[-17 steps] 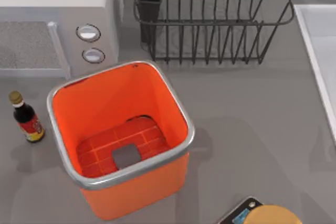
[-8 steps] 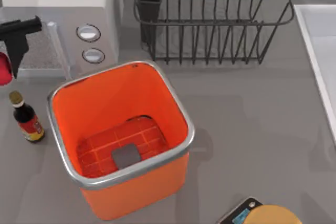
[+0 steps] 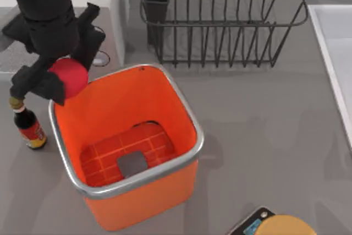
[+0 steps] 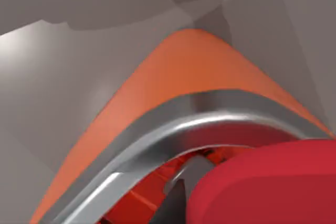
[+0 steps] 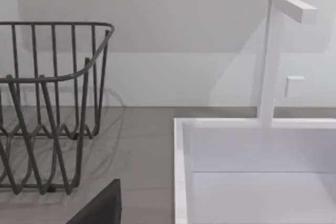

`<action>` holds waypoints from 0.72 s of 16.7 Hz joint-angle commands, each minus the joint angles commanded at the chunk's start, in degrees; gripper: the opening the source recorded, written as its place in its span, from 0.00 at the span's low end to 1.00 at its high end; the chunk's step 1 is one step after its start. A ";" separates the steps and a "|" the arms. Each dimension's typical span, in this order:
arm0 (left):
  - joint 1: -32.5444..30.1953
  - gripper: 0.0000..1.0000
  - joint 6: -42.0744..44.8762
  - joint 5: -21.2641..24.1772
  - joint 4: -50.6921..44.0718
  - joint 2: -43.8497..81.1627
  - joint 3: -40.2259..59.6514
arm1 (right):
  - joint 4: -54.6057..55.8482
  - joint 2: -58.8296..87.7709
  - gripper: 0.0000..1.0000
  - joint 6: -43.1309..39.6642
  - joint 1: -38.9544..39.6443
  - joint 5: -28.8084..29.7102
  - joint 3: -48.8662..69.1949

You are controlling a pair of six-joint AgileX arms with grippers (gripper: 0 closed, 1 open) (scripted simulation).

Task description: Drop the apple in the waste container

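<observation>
The apple (image 3: pixel 69 75), round and plain red, is held between the dark fingers of my left gripper (image 3: pixel 66 69), which is shut on it. It hangs over the back left corner of the waste container (image 3: pixel 190 122), a large square orange bin with a silver rim and a gridded floor. In the left wrist view the apple (image 4: pixel 273 182) sits close above the rim of the waste container (image 4: pixel 210 120), just inside that corner. My right arm is parked off to the right, and its wrist camera faces the rack and sink.
A dark sauce bottle (image 3: pixel 27 126) stands just left of the bin, under the left arm. A black wire rack (image 3: pixel 220 20) spans the back. A white sink (image 3: pixel 335 42) lies at the right edge. A yellow-orange disc (image 3: pixel 286 227) rests on a black scale at the front.
My left arm has swung in from the left edge with the apple and now holds it over the bin's back left corner. The bin has not moved.
</observation>
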 joint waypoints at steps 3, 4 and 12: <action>-6.22 0.00 -18.44 -0.11 0.33 -0.36 -0.41 | 0.00 0.00 1.00 0.00 0.00 0.00 0.00; -8.01 0.00 -23.47 -0.14 0.45 -0.51 -0.64 | 0.00 0.00 1.00 0.00 0.00 0.00 0.00; -15.07 0.00 -42.32 -0.20 1.12 -1.64 -2.42 | 0.00 0.00 1.00 0.00 0.00 0.00 0.00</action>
